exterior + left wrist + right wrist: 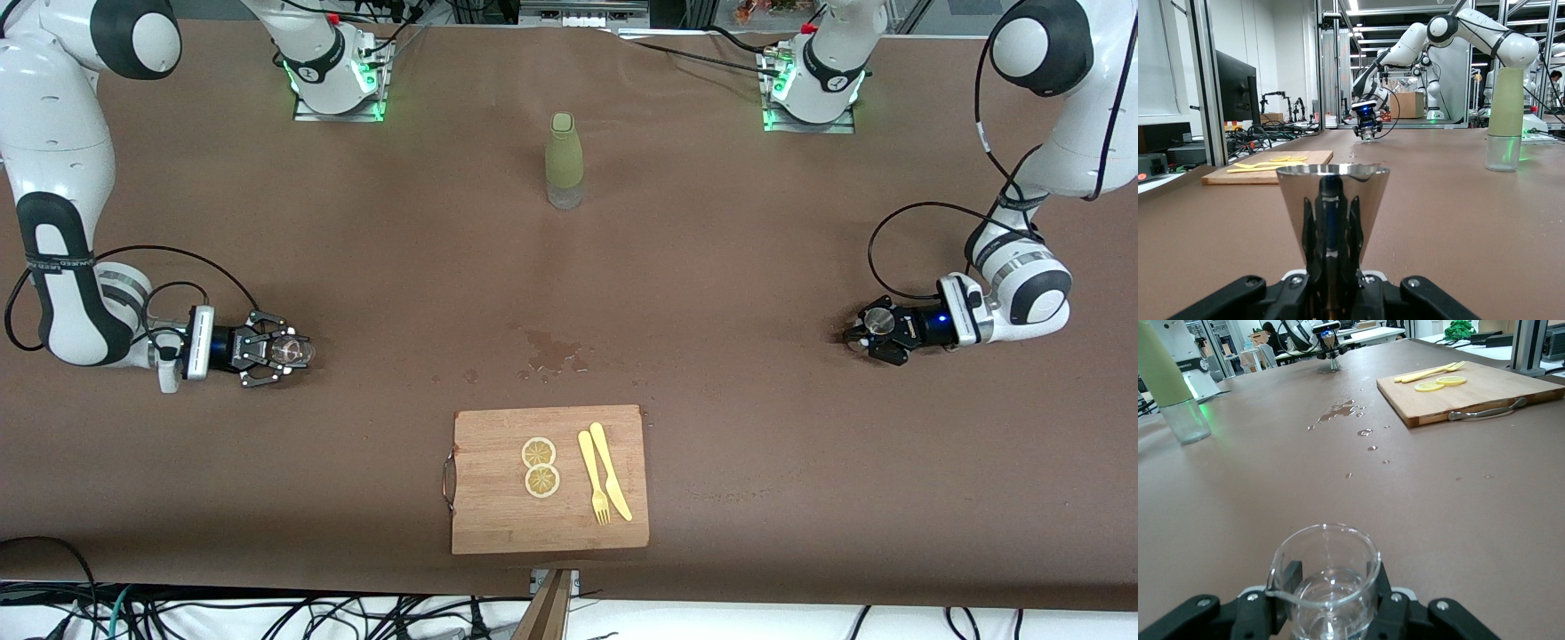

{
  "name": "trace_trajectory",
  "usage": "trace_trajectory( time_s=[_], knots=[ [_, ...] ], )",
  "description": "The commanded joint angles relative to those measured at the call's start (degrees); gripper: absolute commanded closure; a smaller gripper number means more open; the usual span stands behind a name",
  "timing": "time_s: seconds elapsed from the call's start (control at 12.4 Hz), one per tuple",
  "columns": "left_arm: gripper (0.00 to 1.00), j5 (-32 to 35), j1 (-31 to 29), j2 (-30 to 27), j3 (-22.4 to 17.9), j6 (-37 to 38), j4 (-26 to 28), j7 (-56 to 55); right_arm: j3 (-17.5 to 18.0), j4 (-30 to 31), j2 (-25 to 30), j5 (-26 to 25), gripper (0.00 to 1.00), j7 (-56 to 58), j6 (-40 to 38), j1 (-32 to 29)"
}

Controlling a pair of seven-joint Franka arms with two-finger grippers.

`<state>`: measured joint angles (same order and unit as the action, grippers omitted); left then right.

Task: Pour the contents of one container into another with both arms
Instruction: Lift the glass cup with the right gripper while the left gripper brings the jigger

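A shiny steel cup (1333,200), wider at its rim, stands on the brown table at the left arm's end. My left gripper (1333,223) is shut on its narrow lower part, low over the table. In the front view, the cup (880,320) shows at the tip of the left gripper (867,332). At the right arm's end a clear glass beaker (1328,577) with a spout sits between the fingers of my right gripper (1331,590), which is shut on it. The front view shows that beaker (293,348) and the right gripper (281,349) low on the table.
A green bottle with a clear base (564,160) stands mid-table near the robots' bases. Spilled drops (553,351) lie in the middle. Nearer the front camera, a wooden cutting board (498,524) carries two lemon slices (540,467), a yellow fork (593,477) and a yellow knife (612,471).
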<state>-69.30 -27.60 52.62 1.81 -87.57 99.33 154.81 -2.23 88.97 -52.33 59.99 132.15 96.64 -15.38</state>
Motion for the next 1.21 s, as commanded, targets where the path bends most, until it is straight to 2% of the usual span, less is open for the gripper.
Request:
trace_trajectory(
  time_s=[0.0, 0.16, 0.24, 0.73, 0.97, 1.13],
  knots=[
    [1.0, -2.1, 0.4, 0.5, 0.1, 1.3, -1.0, 0.8, -0.1, -1.8, 0.6, 0.3, 0.59, -5.0, -1.5, 1.8],
    [1.0, -2.1, 0.4, 0.4, 2.0, 1.2, -1.0, 0.0, 0.0, -3.4, 0.7, 0.2, 0.59, -8.9, -3.2, 2.8],
    [1.0, -2.3, 0.5, 0.4, 4.2, 0.4, -1.0, -0.6, 0.0, -4.1, 0.7, 0.2, 0.59, -10.9, -3.6, 3.7],
    [1.0, -5.3, 3.6, -1.3, 16.6, -13.1, -0.8, -9.8, 0.0, -13.6, 0.9, -2.4, 0.59, -26.5, -5.6, 9.7],
    [1.0, -9.7, 8.7, -1.2, 19.5, -17.4, -0.8, -11.1, -0.1, -17.8, 0.9, -2.9, 0.59, -36.1, -5.3, 13.4],
    [1.0, -15.1, 13.9, -1.2, 19.5, -19.5, -0.9, -11.9, -0.2, -20.6, 0.8, -4.0, 0.59, -41.9, -4.7, 15.8]
  ],
)
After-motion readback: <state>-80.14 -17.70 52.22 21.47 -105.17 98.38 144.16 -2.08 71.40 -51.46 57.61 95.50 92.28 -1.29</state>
